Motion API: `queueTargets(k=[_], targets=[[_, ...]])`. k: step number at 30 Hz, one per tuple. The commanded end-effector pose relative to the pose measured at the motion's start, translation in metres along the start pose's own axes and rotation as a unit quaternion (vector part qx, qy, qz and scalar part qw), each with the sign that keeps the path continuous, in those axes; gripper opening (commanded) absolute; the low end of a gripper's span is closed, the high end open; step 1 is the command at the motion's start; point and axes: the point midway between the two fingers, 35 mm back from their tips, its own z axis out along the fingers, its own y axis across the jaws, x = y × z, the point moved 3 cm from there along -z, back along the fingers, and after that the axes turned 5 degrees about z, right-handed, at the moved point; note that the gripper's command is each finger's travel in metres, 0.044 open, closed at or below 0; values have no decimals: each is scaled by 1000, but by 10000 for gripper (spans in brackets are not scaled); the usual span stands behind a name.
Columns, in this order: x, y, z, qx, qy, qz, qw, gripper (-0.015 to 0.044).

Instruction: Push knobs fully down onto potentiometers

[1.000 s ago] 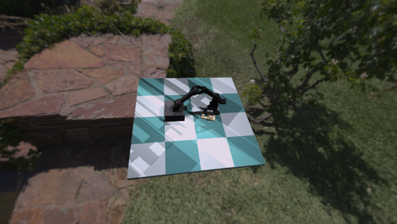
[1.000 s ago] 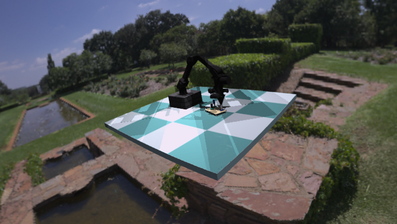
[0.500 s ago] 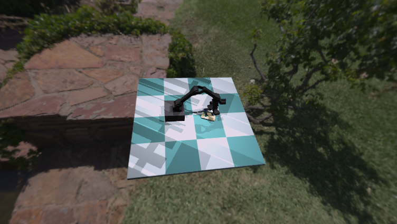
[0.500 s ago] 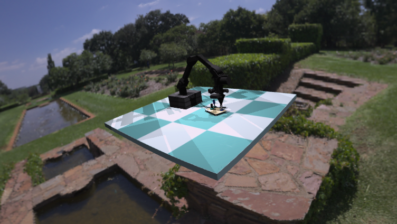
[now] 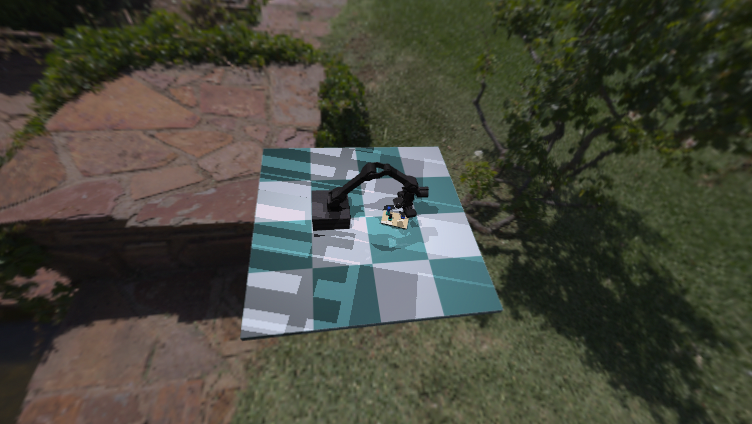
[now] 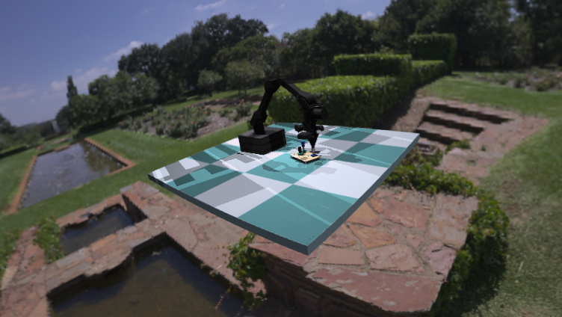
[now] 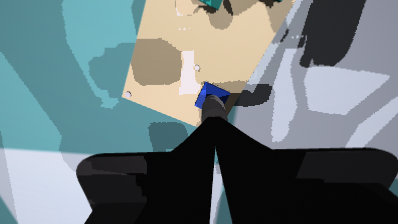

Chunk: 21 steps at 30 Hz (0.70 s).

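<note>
The tan circuit board (image 5: pixel 398 223) (image 6: pixel 305 158) (image 7: pixel 157 97) stands on the table. A blue potentiometer (image 6: pixel 313 155) (image 7: pixel 208 90) sits near its corner, with a grey knob (image 7: pixel 213 106) over it. My gripper (image 6: pixel 313 144) (image 7: pixel 213 123) is shut and empty, pointing down with its tips right at the top of this knob. Whether they touch, and any gap under the knob, cannot be made out. At the board's other end, a taller blue part (image 5: pixel 388 208) (image 6: pixel 302 142) stands up beside dark and teal parts; its knob cannot be told clearly.
A teal part (image 7: pixel 212 3) shows at the top edge of the wrist view. The black arm base (image 5: pixel 330 210) (image 6: pixel 261 140) stands on the checkered table (image 5: pixel 400 289) (image 6: pixel 291 208), to the left of the board in the top and exterior views. Shadows fall across the board.
</note>
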Motion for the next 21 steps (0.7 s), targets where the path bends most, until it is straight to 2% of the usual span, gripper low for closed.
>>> queueTargets(k=[1,13,21], targets=[[1,0,-2,1,-2,1,1000,0],[0,0,-19,1,-2,1,1000,0],[-1,0,-14,1,-5,0,1000,210]])
